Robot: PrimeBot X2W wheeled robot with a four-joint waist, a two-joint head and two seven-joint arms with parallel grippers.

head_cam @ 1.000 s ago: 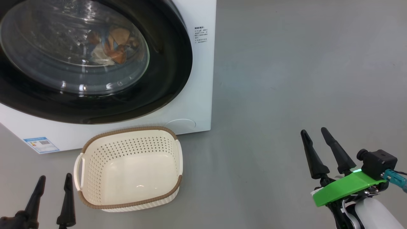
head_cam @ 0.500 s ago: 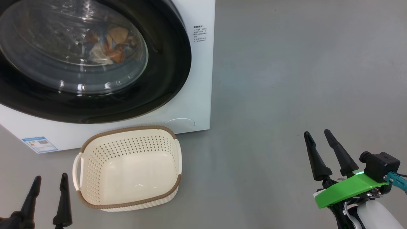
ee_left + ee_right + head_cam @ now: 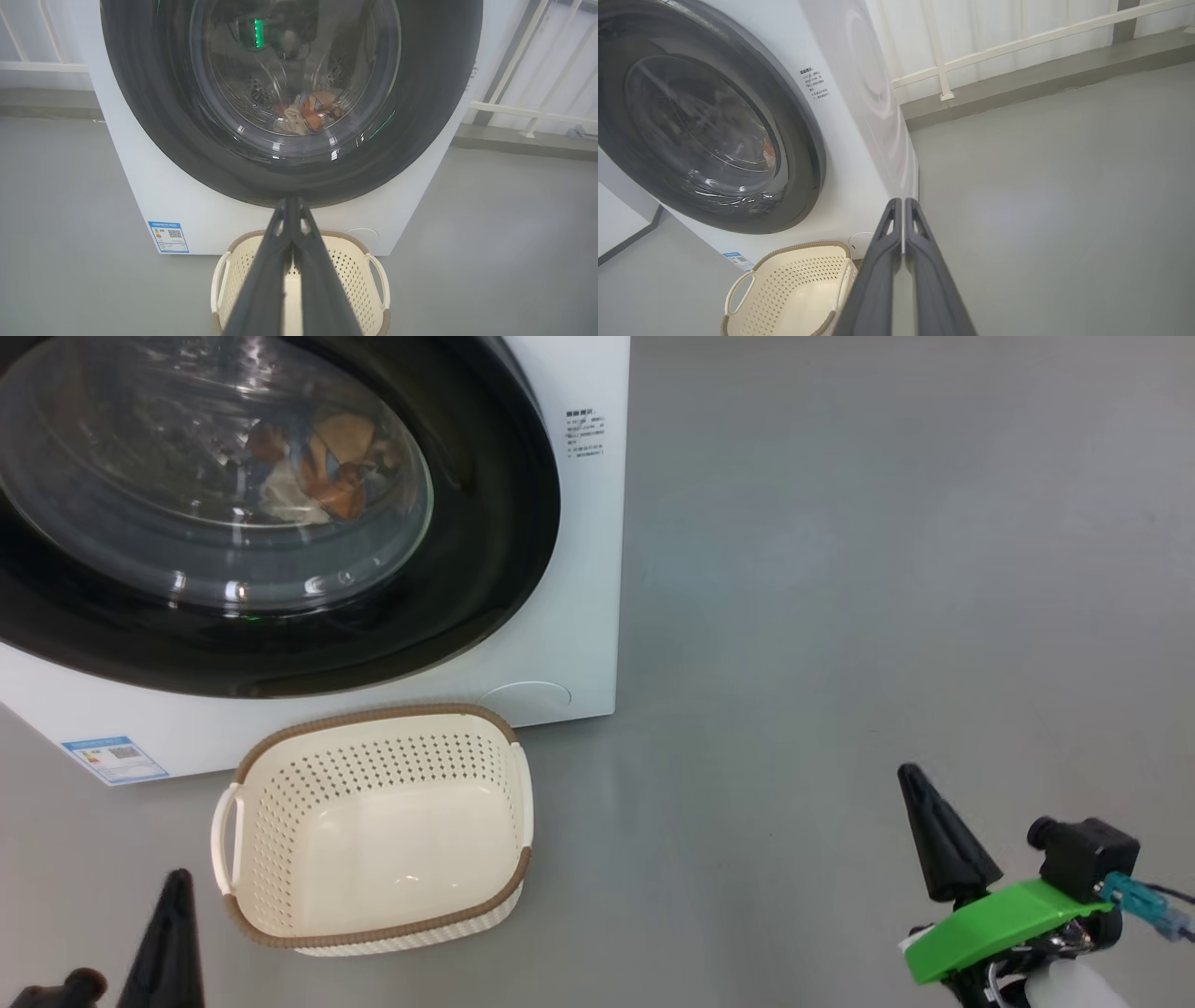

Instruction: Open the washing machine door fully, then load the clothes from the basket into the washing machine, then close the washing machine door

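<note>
We see the door lying flat against the front of the machine, and the clothes are behind its glass, inside the drum. The basket stands on the floor just before the machine. Our left gripper and right gripper both have their fingers pressed together, well apart from the door.

We seem to be in a lab-like room; a washing machine stands on smooth grey floor. White railings line pale walls.
</note>
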